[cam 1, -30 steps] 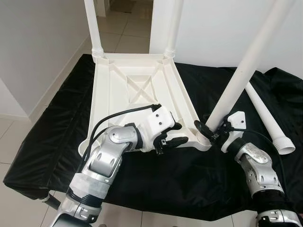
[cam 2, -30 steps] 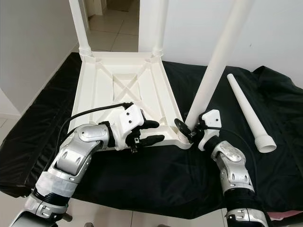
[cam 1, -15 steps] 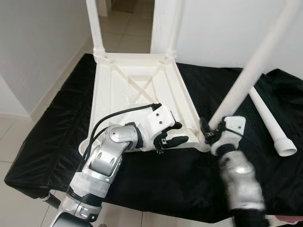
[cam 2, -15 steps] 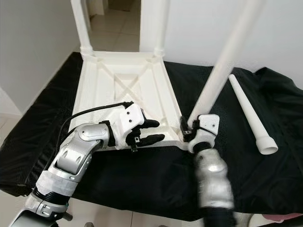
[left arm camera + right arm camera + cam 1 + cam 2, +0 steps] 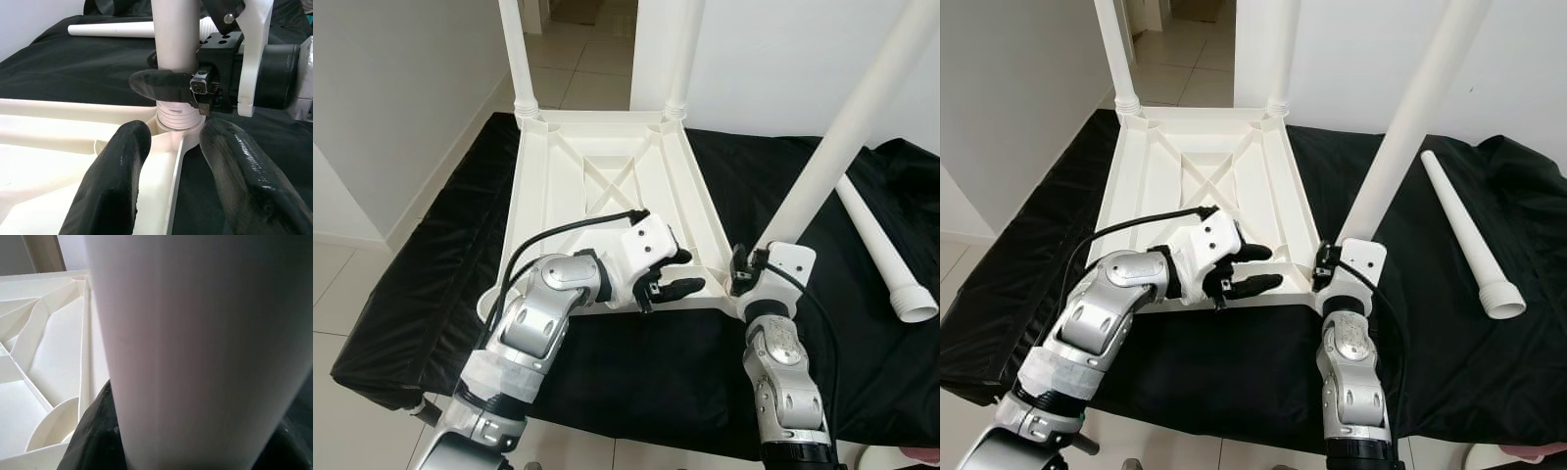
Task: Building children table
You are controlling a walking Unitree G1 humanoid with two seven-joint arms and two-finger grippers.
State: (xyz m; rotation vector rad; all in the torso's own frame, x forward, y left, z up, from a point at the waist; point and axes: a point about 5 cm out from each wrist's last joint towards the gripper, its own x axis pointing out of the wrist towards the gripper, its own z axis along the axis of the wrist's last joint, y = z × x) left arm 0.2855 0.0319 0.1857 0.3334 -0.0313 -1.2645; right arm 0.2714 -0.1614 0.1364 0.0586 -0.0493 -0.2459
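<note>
A white table top (image 5: 597, 176) lies upside down on a black cloth. Two white legs (image 5: 514, 49) (image 5: 683, 49) stand upright in its far corners. A third leg (image 5: 842, 137) rises tilted from the near right corner socket (image 5: 177, 120). My right gripper (image 5: 744, 272) is shut around that leg just above the socket; its black finger (image 5: 161, 84) wraps the leg. My left gripper (image 5: 690, 271) is open over the top's near rim, its fingers (image 5: 117, 181) pointing at the socket. A fourth leg (image 5: 881, 250) lies loose on the cloth at the right.
The black cloth (image 5: 440, 245) covers a low platform with tiled floor (image 5: 352, 294) to the left and in front. A white wall (image 5: 773, 59) stands close behind the right side, and a doorway (image 5: 578, 39) opens behind the table top.
My right forearm has swung in from the right to sit straight below its gripper, which turned around the leg's base. The left gripper stayed put. The camera shifted slightly.
</note>
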